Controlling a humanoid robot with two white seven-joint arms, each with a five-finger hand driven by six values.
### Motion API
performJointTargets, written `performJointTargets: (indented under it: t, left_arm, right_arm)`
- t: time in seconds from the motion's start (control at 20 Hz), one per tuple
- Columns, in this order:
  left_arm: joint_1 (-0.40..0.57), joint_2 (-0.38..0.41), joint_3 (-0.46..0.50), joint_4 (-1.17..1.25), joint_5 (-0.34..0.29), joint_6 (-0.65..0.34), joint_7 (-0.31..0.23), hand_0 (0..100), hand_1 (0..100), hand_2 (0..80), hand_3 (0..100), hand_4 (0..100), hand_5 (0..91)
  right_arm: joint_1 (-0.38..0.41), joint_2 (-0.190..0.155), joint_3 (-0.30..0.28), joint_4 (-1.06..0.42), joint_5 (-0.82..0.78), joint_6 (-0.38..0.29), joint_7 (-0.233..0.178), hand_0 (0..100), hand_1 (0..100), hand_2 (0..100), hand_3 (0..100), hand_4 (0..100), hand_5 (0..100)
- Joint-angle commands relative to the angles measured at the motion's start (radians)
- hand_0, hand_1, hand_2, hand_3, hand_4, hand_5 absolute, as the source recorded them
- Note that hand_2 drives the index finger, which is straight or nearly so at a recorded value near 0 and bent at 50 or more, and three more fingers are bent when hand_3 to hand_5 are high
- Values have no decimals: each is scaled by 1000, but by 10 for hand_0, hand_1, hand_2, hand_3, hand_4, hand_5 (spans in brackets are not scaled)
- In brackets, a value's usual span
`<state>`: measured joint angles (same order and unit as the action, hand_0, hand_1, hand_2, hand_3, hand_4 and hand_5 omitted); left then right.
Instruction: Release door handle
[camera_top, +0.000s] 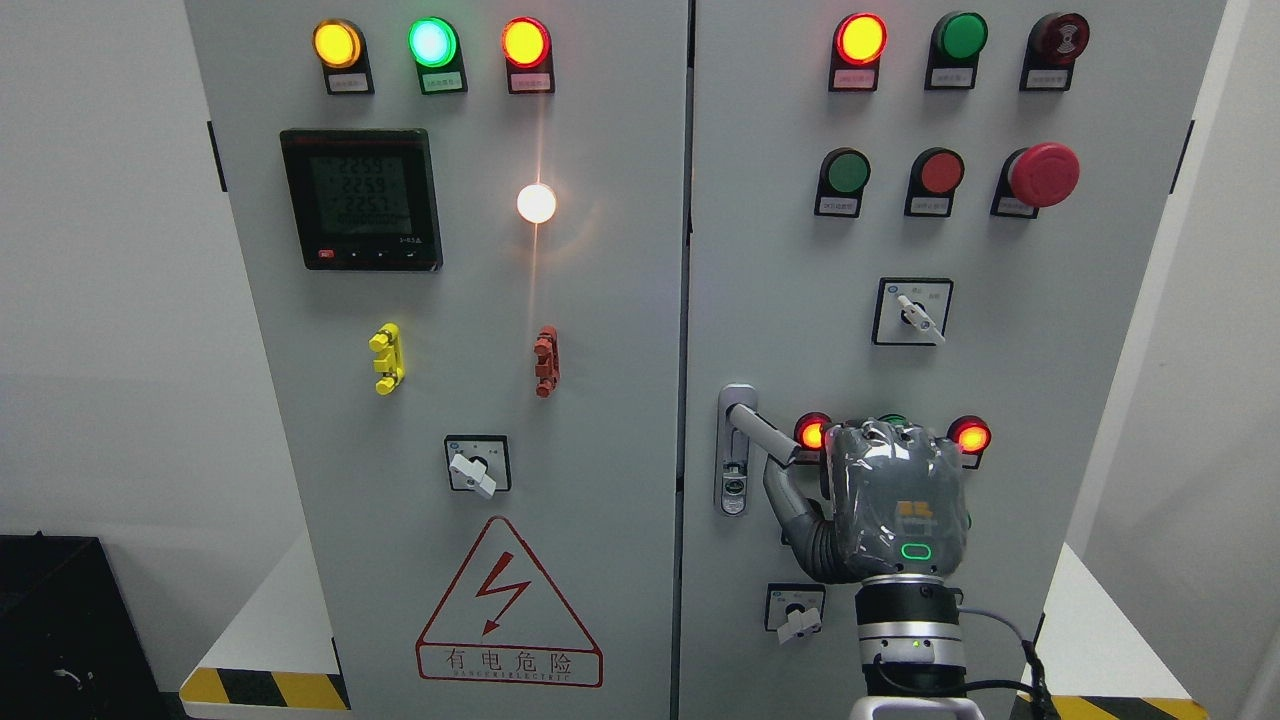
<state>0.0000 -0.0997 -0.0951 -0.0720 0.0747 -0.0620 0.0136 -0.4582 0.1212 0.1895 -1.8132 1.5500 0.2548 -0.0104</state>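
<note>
The grey door handle (737, 450) sits on the left edge of the right cabinet door (1050, 380). Its lever (765, 432) is swung out, pointing down to the right. My right hand (895, 500) comes up from the bottom edge with its grey back toward the camera, just right of the lever's tip. The hand's left side lies close under the lever's end, and the palm side is hidden. The left arm does not show.
The left cabinet door (600, 450) carries a meter (360, 198), lit lamps, a rotary switch (477, 465) and a high-voltage warning sign (508, 605). The right door has push buttons, a red emergency stop (1043, 175) and rotary switches (912, 312). A small switch (796, 610) sits beside my wrist.
</note>
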Motion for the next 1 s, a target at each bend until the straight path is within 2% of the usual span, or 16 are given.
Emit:
performJointTargets:
  t: [0.0,0.95]
  left_arm:
    - [17,0,0,0,0,-1,0,120,556,0,0,0,0]
    - [17,0,0,0,-1,-1,0,120,556,0,0,0,0]
  right_arm:
    - [-1,0,-2,-1,-1,0,0,561,264,919,1000,1000,937]
    - [-19,1,-7,-1,-4,-2,0,572,240,917,1000,1000,937]
